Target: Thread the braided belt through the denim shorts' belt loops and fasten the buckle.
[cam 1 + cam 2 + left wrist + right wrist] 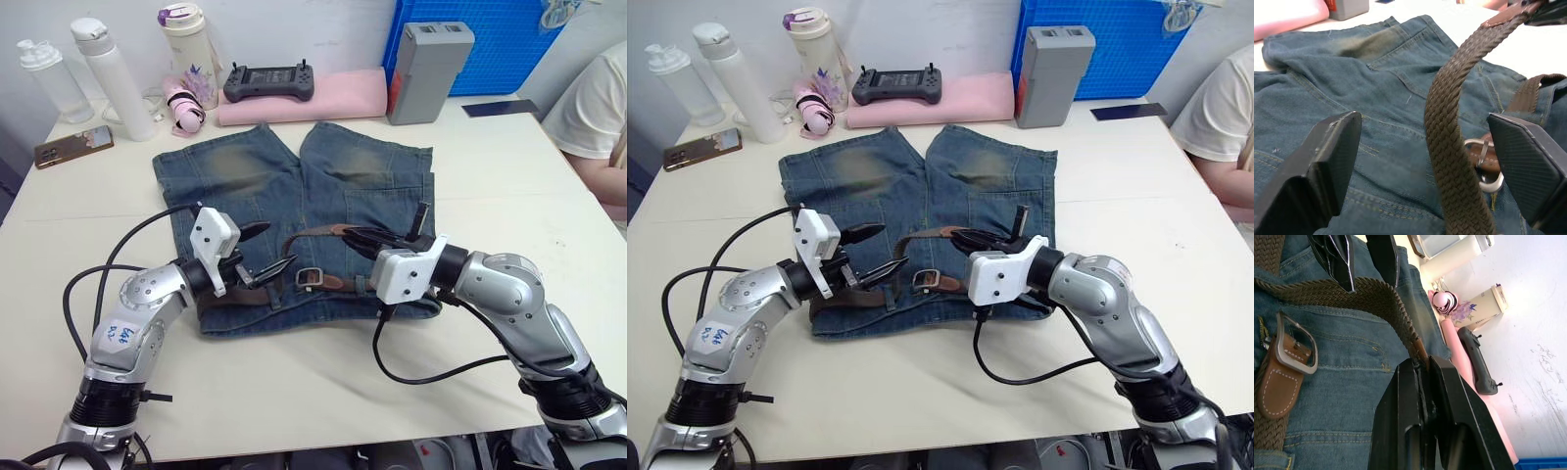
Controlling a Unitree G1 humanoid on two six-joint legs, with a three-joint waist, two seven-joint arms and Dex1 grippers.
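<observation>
Denim shorts [294, 186] lie flat on the counter [509, 196]; right gripper [1422, 377] jaws clamped on the braided belt [1449, 122] tip, left gripper [265, 250] jaws apart around the strap. The tip could slip free before reaching the buckle [1295, 345]

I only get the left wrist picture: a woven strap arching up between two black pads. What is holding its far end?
Observer: The right gripper, shut on the braided belt near its tip.
Operator: Is the left one gripping too?
Observer: No, the left gripper is open, with the belt passing between its fingers.
Operator: Is it fastened yet?
Observer: No. The buckle lies free on the denim shorts near the waistband.
</observation>
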